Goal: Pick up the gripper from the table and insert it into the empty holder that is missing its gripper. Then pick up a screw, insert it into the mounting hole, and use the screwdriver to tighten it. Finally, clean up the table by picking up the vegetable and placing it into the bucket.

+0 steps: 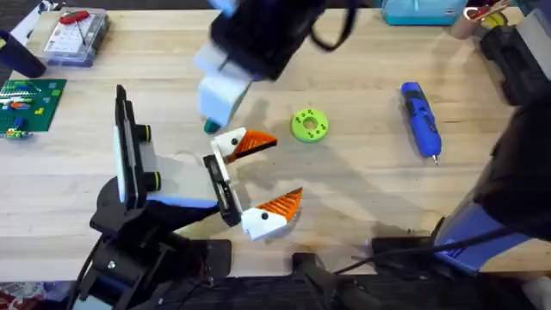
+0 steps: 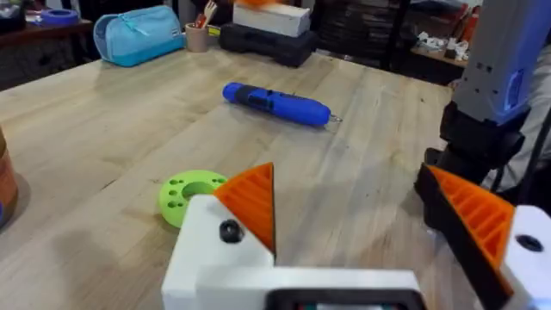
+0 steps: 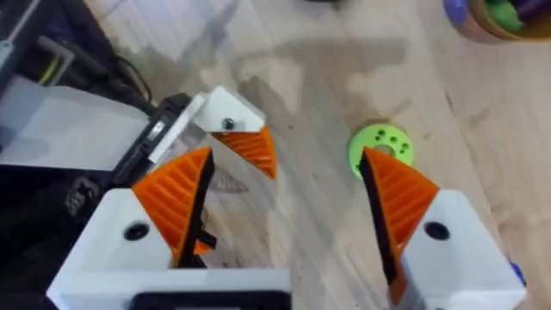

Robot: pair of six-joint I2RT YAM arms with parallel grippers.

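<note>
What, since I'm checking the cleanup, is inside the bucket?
Something green shows inside the bucket; the right wrist view's edge cuts off most of the interior, so its identity stays unclear.

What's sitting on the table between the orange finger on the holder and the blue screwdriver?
The lime-green disc with holes lies between the gripper and the screwdriver, seen in the overhead view.

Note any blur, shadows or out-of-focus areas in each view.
Overhead: an arm rising near the camera shows dark and blurred, casting soft shadows on the table. Left wrist: the screwdriver is fairly sharp; the near white block at the bottom is soft. Right wrist: the near orange fingers are slightly soft.
</note>
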